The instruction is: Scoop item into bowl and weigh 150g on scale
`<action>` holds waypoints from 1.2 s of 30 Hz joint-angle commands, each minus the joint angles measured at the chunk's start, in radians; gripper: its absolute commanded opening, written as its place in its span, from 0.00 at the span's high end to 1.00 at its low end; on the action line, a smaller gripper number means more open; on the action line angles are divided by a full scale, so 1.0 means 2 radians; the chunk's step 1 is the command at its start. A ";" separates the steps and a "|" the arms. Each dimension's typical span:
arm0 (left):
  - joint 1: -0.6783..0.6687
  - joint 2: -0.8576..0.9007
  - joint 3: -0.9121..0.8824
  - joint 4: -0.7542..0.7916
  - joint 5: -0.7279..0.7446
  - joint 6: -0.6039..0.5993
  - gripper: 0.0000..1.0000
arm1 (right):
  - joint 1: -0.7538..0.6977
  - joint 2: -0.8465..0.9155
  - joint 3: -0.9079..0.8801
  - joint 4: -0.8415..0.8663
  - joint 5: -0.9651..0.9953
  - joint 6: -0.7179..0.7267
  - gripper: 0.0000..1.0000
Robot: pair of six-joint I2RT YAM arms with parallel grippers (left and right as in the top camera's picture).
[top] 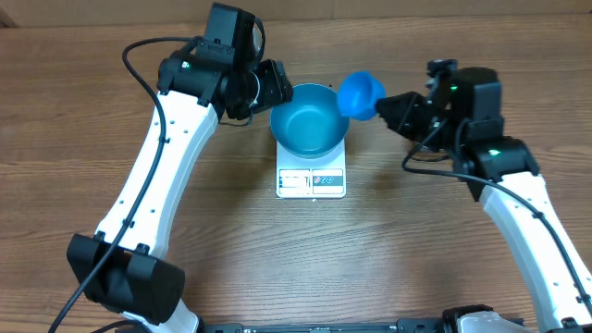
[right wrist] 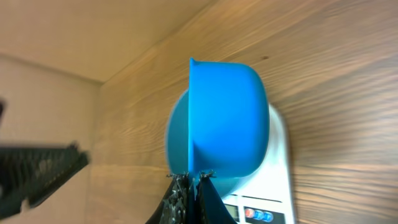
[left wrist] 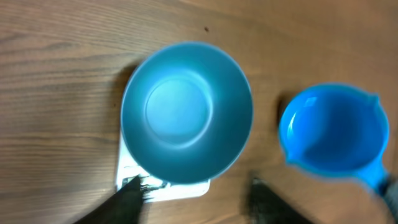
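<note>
The round blue bowl (top: 310, 120) stands empty on the white scale (top: 312, 181) at mid table. My left gripper (top: 274, 89) hangs just left of the bowl's rim; in the left wrist view its dark fingers (left wrist: 130, 200) stand apart with nothing between them, the bowl (left wrist: 186, 112) and scale (left wrist: 180, 188) beyond. My right gripper (top: 388, 106) is shut on the handle of a small blue scoop (top: 359, 92), held right of the bowl. The scoop (left wrist: 336, 130) looks empty, and it lies on its side in the right wrist view (right wrist: 227, 118). The item is out of view.
Bare wooden table surrounds the scale. In the right wrist view the scale's display and buttons (right wrist: 255, 214) show at the bottom, the left arm (right wrist: 37, 171) is a dark blur at the left, and a pale wall lies past the table's far edge.
</note>
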State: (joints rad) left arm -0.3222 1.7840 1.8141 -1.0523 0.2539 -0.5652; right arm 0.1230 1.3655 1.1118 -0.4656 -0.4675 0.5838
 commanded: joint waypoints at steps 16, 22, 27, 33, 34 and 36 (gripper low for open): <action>-0.125 -0.024 -0.007 -0.104 -0.100 0.030 0.96 | -0.155 -0.049 0.010 -0.073 -0.070 -0.074 0.96; -0.177 -0.026 -0.050 -0.082 -0.174 -0.042 0.95 | -0.158 -0.049 0.010 -0.081 -0.068 -0.087 0.96; -0.210 -0.030 -0.112 -0.027 -0.183 -0.060 0.96 | -0.158 -0.049 0.010 -0.084 -0.068 -0.087 0.96; -0.224 -0.030 -0.191 0.059 -0.184 -0.081 0.95 | -0.158 -0.049 0.010 -0.087 -0.068 -0.087 0.96; -0.227 -0.030 -0.204 0.076 -0.189 -0.081 0.95 | -0.158 -0.049 0.010 -0.087 -0.068 -0.087 0.96; -0.233 -0.030 -0.230 0.109 -0.213 -0.087 0.95 | -0.158 -0.049 0.010 -0.087 -0.068 -0.087 0.96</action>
State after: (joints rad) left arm -0.7700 1.7538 1.4128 -0.8776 -0.1001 -0.7013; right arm -0.1894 1.2930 1.1118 -0.6418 -0.5957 0.4187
